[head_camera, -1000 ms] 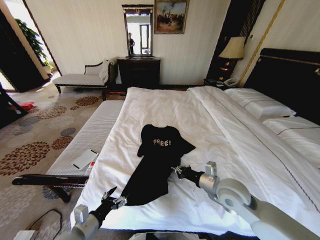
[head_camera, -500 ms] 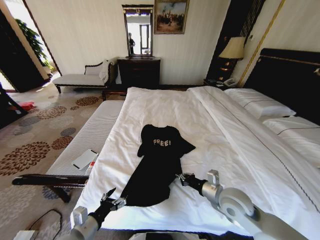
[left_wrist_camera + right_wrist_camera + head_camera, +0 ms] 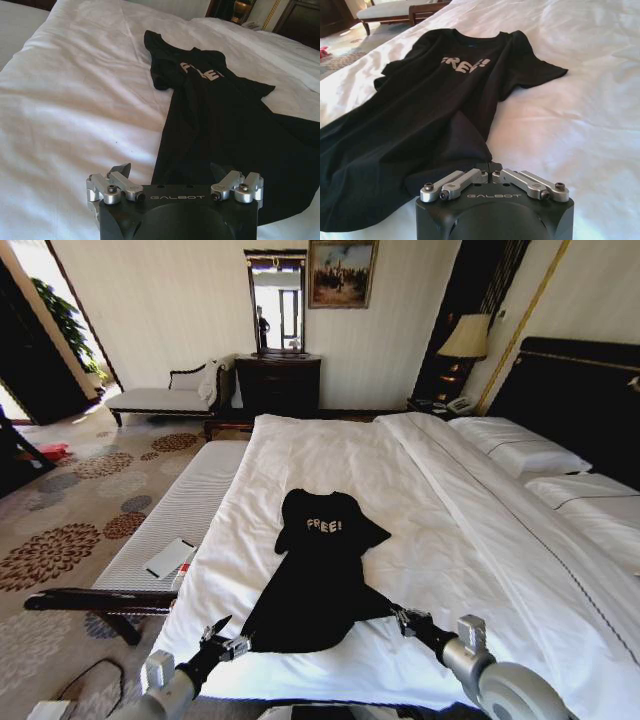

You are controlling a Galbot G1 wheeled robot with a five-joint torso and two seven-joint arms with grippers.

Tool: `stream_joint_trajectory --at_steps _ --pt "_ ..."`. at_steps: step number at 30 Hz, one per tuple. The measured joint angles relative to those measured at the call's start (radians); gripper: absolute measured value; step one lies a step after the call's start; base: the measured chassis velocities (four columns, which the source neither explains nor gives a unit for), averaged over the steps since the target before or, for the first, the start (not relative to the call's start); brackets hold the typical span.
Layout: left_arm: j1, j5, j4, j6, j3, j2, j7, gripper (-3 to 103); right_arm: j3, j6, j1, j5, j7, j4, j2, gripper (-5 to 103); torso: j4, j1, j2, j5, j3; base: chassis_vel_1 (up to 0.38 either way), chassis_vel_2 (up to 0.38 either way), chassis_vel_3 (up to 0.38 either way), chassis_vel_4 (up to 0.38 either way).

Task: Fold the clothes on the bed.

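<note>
The clothes [image 3: 318,565], a black top with white lettering on the chest, lie on the white bed [image 3: 450,510] near its foot, collar toward the far side. My right gripper [image 3: 397,614] is shut on the top's near right hem corner, and the right wrist view shows the fingers [image 3: 470,177] closed with black fabric [image 3: 435,100] pinched between them. At the near left hem corner my left gripper [image 3: 232,634] is open. In the left wrist view its gripper [image 3: 170,170] straddles the hem edge of the top [image 3: 225,115].
A white padded bench [image 3: 185,505] with a dark frame runs along the bed's left side and carries a white card [image 3: 170,558]. Pillows [image 3: 520,450] and a dark headboard [image 3: 580,390] lie on the right. A dresser [image 3: 278,382] stands against the far wall.
My right gripper has drawn back toward the near right, dragging the hem corner and spreading the top's lower edge. The left gripper has stayed put.
</note>
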Motion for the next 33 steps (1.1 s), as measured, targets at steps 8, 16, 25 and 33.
stream_joint_trajectory --at_steps 8,16,25,33 --pt "0.051 0.003 0.030 -0.014 -0.019 0.015 0.016 90 0.000 0.007 -0.024 -0.046 0.001 0.004 0.036 0 0.0001 0.000 0.000 0.0001 0.000 0.000 0.000 0.000 0.000" --pt "0.068 0.030 0.054 -0.020 0.014 0.004 0.026 89 -0.014 0.007 -0.020 -0.051 0.003 0.001 0.040 0 0.0001 0.000 0.000 0.0001 0.000 0.000 0.000 0.000 0.000" --pt "0.019 0.034 0.084 -0.011 0.062 -0.002 0.025 70 -0.018 0.006 -0.017 -0.041 0.005 0.001 0.036 0 -0.0001 0.000 0.000 0.0001 0.000 0.000 0.000 0.000 0.000" --pt "-0.025 0.058 0.122 -0.008 0.124 -0.027 0.011 36 -0.021 0.004 -0.013 -0.034 0.006 -0.001 0.035 0 0.0000 0.000 0.000 0.0001 0.000 0.000 0.000 0.000 0.000"
